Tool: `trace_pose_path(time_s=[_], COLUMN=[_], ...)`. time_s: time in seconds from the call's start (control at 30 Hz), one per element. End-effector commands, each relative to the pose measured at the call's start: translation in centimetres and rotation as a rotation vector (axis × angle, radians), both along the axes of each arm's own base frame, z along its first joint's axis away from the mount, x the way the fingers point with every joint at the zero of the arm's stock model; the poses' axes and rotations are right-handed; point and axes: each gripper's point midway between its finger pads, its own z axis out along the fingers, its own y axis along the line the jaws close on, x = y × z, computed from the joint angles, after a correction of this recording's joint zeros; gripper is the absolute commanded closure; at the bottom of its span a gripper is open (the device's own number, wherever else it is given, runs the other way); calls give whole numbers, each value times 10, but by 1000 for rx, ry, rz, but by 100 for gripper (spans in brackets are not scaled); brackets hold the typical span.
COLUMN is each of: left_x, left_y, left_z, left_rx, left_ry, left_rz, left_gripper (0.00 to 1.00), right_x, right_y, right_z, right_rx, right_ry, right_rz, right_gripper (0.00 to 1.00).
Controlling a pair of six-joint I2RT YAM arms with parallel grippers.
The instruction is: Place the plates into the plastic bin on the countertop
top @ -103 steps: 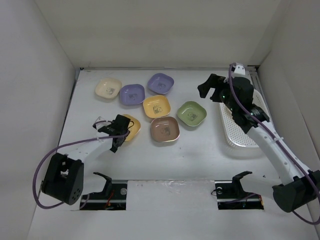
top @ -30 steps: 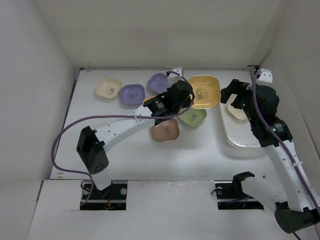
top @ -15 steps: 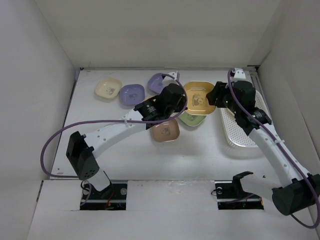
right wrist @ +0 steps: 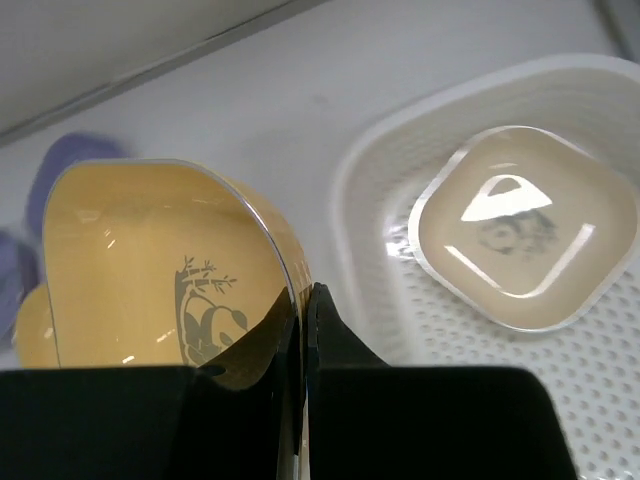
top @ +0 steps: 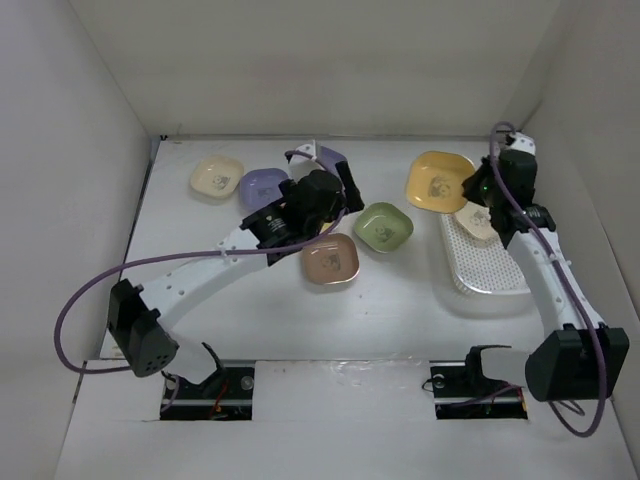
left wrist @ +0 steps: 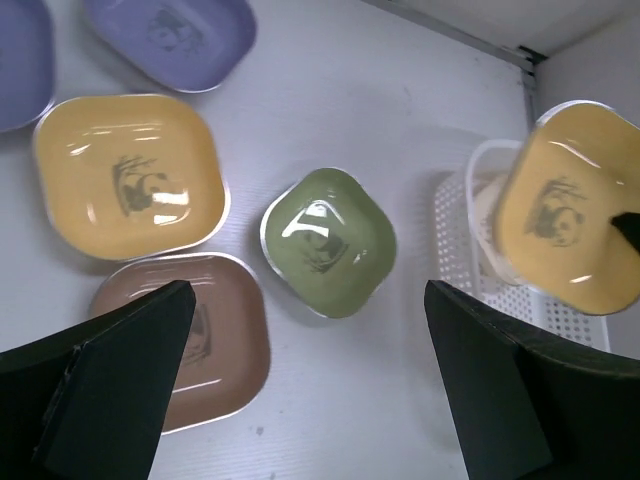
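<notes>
We pinch 1 yellow plate (top: 438, 181) by its rim in our right gripper (top: 478, 188), tilted just beside the plastic bin (top: 487, 275), likely to clear its wall; our left gripper (top: 340, 190) hangs empty, jaws spread.

Yellow plate (top: 438, 181) tilted near white bin (top: 490, 273); beige plate (right wrist: 505, 225) inside.

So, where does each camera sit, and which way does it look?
Top external: high behind the robot, looking down on the countertop; left arm and right arm show.
Left wrist: looks down on the green plate; its open fingers frame the bottom.
Right wrist: faces the bin and beige plate; its fingers clamp the yellow plate.
All three share that yellow plate.
</notes>
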Motion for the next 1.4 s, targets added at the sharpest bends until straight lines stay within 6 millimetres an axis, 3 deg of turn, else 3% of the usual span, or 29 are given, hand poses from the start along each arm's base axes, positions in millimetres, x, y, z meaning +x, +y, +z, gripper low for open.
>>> trace_pose_path(time_s=[0.0, 0.1, 0.23, 0.3, 0.5, 0.63, 0.7, 0.8, 0.83, 0.87, 0.93, 1.1, 1.13, 1.17, 1.2, 1.23, 1.3, 1.37], left_x=[-11, -21, -38, -45, -57, -57, -58, -56, -54, -50, -49, -39, -39, -37, -35, -33, -27, -23], left_y=[43, 64, 101, 105, 124, 124, 122, 120, 123, 122, 120, 112, 109, 105, 103, 99, 93, 88], left_z=[-11, -33, -77, -88, -133, -148, -154, -160, -165, -166, -175, -185, -187, -195, -200, -202, -213, -221], left_rx=[0, 14, 40, 39, 94, 119, 123, 129, 143, 136, 145, 147, 158, 169, 180, 181, 206, 218], left_ry=[13, 37, 104, 117, 159, 177, 187, 192, 203, 203, 222, 216, 217, 234, 235, 245, 268, 287], left_rz=[117, 156, 204, 202, 213, 214, 207, 207, 217, 214, 193, 169, 147, 140, 135, 127, 127, 133], left_gripper=[0, 0, 0, 0, 0, 0, 0, 0, 0, 0, 0, 0, 0, 0, 0, 2, 5, 9], right_x=[8, 10, 22, 28, 33, 33, 35, 36, 36, 34, 33, 25, 28, 28, 26, 22, 18, 13], right_y=[-64, -112, -144, -157, -171, -174, -175, -172, -172, -174, -176, -159, -143, -132, -122, -98, -75, -49], right_z=[-2, -28, -63, -76, -123, -132, -128, -132, -128, -129, -123, -90, -79, -69, -50, -49, -29, -26], right_rx=[66, 126, 170, 217, 287, 265, 258, 247, 247, 239, 233, 213, 208, 183, 156, 116, 101, 78], right_ry=[-32, -26, 32, 35, 97, 104, 95, 110, 99, 106, 99, 53, 29, 10, -31, -13, -52, -41], right_rz=[-225, -406, -479, -539, -662, -688, -683, -671, -670, -684, -694, -644, -609, -581, -555, -520, -478, -401], right_gripper=[100, 100, 100, 100, 100, 100, 98, 81, 55, 42, 31, 20, 20, 7, 0, 0, 0, 0])
